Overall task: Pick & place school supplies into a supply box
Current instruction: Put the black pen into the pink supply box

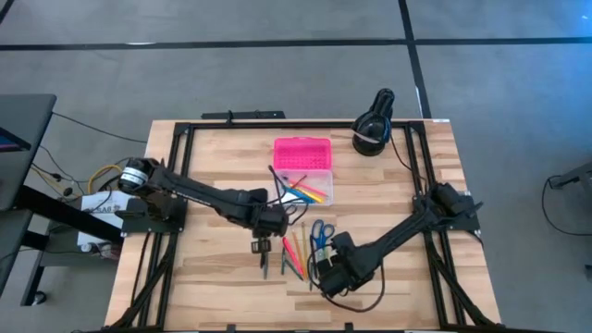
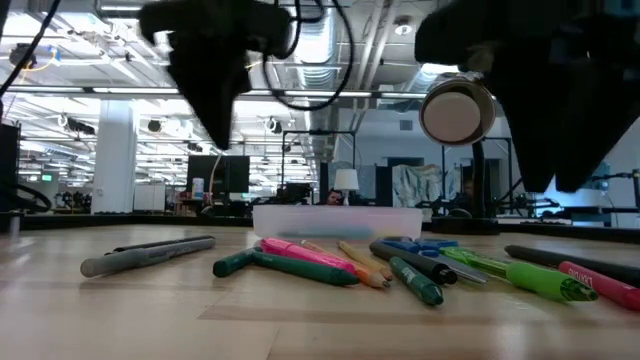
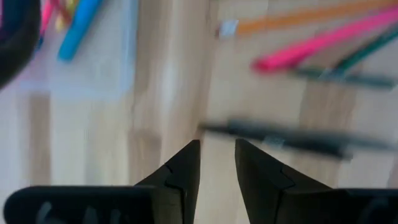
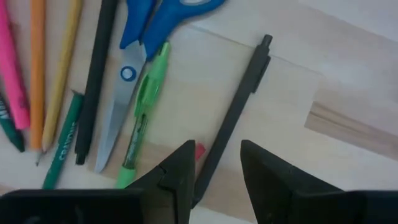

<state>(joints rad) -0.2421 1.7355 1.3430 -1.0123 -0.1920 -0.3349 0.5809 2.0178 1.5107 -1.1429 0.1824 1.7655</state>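
Your right gripper (image 4: 214,165) hung released over the black pen (image 4: 233,115) just beside the scissors (image 4: 146,37), left gripper (image 3: 217,165) likewise unclenched nearby; pen looked light, stiff, slick, likely best pinched mid-barrel.

Open workshop hall behind a wooden table

Grey concrete floor (image 1: 277,23) with dark seams fills the upper frame; ceiling lights (image 2: 60,60) glow across the top of the low view.

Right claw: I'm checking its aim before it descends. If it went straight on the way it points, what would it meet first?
Probably the black pen. It lies in the open gap of the right claw, running away between its fingers; the exact height above it is unclear.
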